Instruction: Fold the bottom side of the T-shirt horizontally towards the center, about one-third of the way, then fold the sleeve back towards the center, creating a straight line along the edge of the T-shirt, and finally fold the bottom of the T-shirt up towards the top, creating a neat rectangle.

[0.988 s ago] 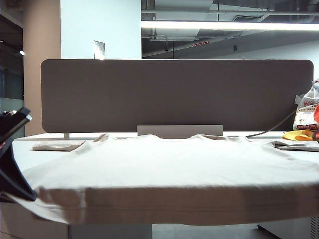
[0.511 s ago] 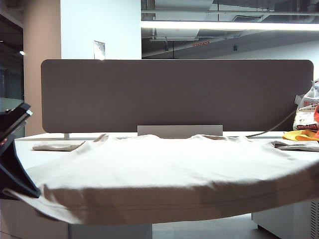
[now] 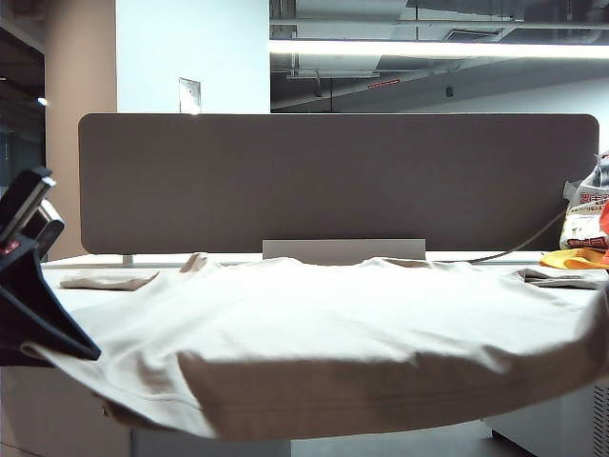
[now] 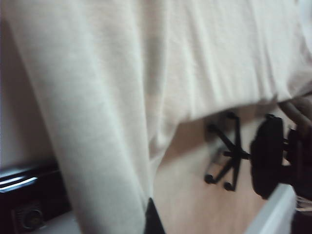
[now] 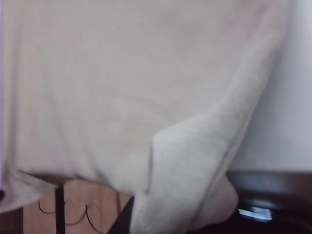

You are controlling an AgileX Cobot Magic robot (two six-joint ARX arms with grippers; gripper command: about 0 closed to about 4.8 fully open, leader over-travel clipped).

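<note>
The left gripper [image 3: 43, 338] sits at the near left corner of the table [image 3: 57, 290], a dark wedge tilted upward, and its jaws are clenched on the corner of the T-shirt [image 3: 324, 314], which rises in a fold from that pinch. In the left wrist view the dark fingertip of the left gripper [image 4: 152, 219] shows just under the cloth, and the T-shirt [image 4: 122, 87] drapes straight out from it in a long ridge, with the floor and a black office chair [image 4: 243, 156] visible beyond the hanging edge. The right gripper [image 5: 127, 214] cannot be made out in the exterior view; in its own wrist view a dark tip pokes out beneath a bunched fold of the T-shirt [image 5: 122, 87], and the jaws are pressed together on that fabric. Between the two grippers the bottom side of the T-shirt [image 3: 381, 405] hangs in a sagging curve off the near edge of the table, its stitch lines faintly showing. Away from the grippers, the collar lies flat at the far side in front of a grey partition panel [image 3: 338, 181]. Beyond the right gripper's side, at the far right corner, sit a small yellow-orange cloth [image 3: 571, 259] and a white plastic bag with red print [image 3: 585, 214].
</note>
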